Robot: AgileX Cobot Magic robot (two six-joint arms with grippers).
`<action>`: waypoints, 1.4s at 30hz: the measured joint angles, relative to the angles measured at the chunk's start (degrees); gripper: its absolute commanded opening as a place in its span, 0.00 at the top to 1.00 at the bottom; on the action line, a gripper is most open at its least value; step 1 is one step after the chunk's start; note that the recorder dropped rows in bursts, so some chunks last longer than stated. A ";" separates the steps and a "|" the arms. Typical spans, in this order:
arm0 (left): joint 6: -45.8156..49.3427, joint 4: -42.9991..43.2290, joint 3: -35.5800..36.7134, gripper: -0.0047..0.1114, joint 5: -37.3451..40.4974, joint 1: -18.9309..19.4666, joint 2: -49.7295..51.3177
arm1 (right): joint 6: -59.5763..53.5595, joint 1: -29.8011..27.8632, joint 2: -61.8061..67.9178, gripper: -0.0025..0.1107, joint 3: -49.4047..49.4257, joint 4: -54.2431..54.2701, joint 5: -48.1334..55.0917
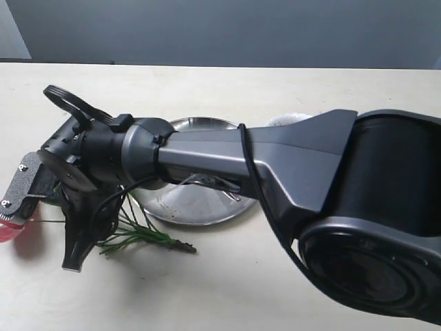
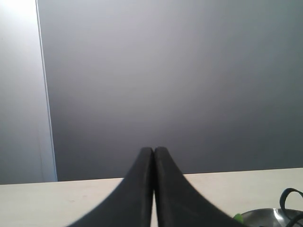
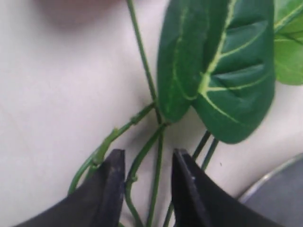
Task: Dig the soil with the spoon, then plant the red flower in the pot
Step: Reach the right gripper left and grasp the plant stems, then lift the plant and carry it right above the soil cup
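since the right claw point(image 3: 144, 182) straddles the artificial red flower's thin green stems point(image 3: 156, 156), part-open, it should close squarely before lifting.

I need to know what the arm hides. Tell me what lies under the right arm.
Under the right arm lie part of the steel plate and the red flower stems on the table. The plate's middle is covered; no soil can be made out, and only the end of the spoon's handle shows.
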 measured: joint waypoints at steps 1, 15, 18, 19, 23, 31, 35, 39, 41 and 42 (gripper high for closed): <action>0.00 0.00 0.00 0.96 0.00 0.00 0.00 | 0.00 0.00 0.00 0.90 0.00 0.00 -0.16; 0.00 0.00 0.00 0.96 0.00 0.00 0.00 | 0.13 0.00 -0.40 0.98 0.00 1.47 -1.26; 0.00 0.00 0.00 0.96 0.00 0.00 0.00 | 0.13 0.00 -1.82 0.98 0.00 4.54 -2.59; 0.00 0.00 0.00 0.96 0.00 0.00 0.00 | 0.13 0.00 -2.47 0.98 0.00 5.54 -3.27; 0.00 0.00 0.00 0.96 0.00 0.00 0.00 | 0.13 0.00 -6.01 0.98 0.00 9.94 -5.25; 0.00 0.00 0.00 0.96 0.00 0.00 0.00 | 0.13 0.00 -11.69 0.98 0.00 11.93 -8.28; 0.00 0.00 0.00 0.96 0.00 0.00 0.00 | 2.19 0.00 -14.31 0.98 0.00 12.08 -12.01; 0.00 0.00 0.00 0.96 0.00 0.00 0.00 | 4.04 -0.37 -16.68 0.98 0.00 12.08 -14.60; 0.00 0.00 0.00 0.96 0.00 0.00 0.00 | 5.22 -1.12 -17.66 0.98 0.00 11.97 -14.69; 0.00 0.00 0.00 0.96 0.00 0.00 0.00 | 6.34 -1.60 -18.06 0.98 0.00 11.64 -14.53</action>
